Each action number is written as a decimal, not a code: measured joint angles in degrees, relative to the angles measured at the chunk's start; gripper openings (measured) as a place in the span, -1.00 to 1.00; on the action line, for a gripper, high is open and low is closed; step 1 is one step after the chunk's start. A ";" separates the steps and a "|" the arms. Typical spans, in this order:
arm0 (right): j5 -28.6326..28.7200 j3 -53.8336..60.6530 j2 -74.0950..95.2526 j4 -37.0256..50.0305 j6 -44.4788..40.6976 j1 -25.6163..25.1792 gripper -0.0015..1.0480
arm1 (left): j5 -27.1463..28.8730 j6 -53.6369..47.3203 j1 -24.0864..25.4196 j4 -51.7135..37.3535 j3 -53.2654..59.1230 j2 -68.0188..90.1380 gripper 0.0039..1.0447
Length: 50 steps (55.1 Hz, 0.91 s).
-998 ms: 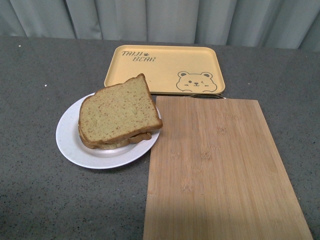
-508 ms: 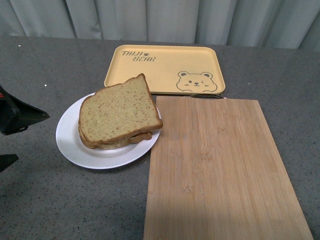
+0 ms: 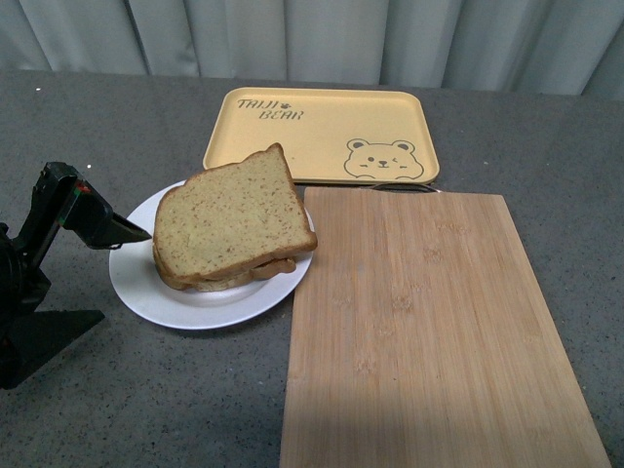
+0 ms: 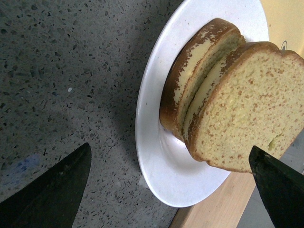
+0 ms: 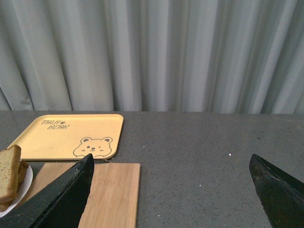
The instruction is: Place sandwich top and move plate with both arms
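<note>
The sandwich top (image 3: 232, 216), a tan speckled slice, lies on a second slice on the white plate (image 3: 146, 288) at the table's left middle. What lies between the slices is hidden. My left gripper (image 3: 125, 274) is open at the plate's left rim, one finger above the rim and one low over the table. In the left wrist view the gripper (image 4: 171, 190) is wide open, with the plate (image 4: 161, 161) and the top slice (image 4: 247, 118) between its fingers (image 4: 52, 190). My right gripper (image 5: 168, 199) is open and empty, off to the right of the sandwich (image 5: 9, 171), out of the front view.
A yellow bear tray (image 3: 322, 132) lies behind the plate. A bamboo cutting board (image 3: 429, 331) lies to the plate's right, touching or nearly touching its rim. Grey speckled table and a curtain behind.
My left arm has come in from the left edge and moved right to the plate, its open gripper now at the plate's left rim. Sandwich and plate have not moved.
</note>
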<state>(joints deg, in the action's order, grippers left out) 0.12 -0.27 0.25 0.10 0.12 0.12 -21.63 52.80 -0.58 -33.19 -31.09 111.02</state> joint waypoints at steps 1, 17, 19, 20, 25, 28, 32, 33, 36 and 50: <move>0.00 0.00 0.00 0.00 0.00 0.00 0.82 | -0.07 0.15 -0.02 -0.09 -0.26 0.46 0.88; 0.00 0.00 0.00 0.00 0.00 0.00 0.82 | -1.53 4.04 0.15 0.17 -3.13 6.14 0.38; 0.00 0.00 0.00 0.00 -0.02 0.00 0.82 | -1.79 4.52 0.20 0.15 -3.28 6.58 0.28; 0.00 0.00 0.00 0.00 -0.02 0.00 0.82 | -1.97 4.70 0.20 0.13 -3.39 6.88 0.21; 0.00 0.00 0.00 0.00 -0.02 0.00 0.82 | -3.15 6.25 0.20 -0.87 -4.11 8.55 -0.20; 0.00 0.00 0.00 0.00 -0.02 0.00 0.82 | -3.41 6.47 0.20 -0.94 -4.33 8.98 -0.34; 0.00 0.00 0.00 0.00 -0.02 0.00 0.82 | -3.98 6.82 0.24 -1.01 -4.50 9.44 -0.58; 0.00 0.00 0.00 0.00 -0.02 0.00 0.82 | -4.20 6.86 0.28 -1.03 -4.52 9.46 -0.62; 0.00 0.00 0.00 0.00 0.00 0.00 0.82 | -5.53 6.60 0.48 -1.03 -4.55 9.44 -0.80; 0.00 0.00 0.00 0.00 0.00 0.00 0.82 | -10.23 7.80 2.47 -4.61 -3.26 7.41 -0.93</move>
<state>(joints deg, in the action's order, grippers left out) 0.12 -0.27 0.25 0.10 0.12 0.12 -31.86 60.60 1.89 -37.80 -34.35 118.43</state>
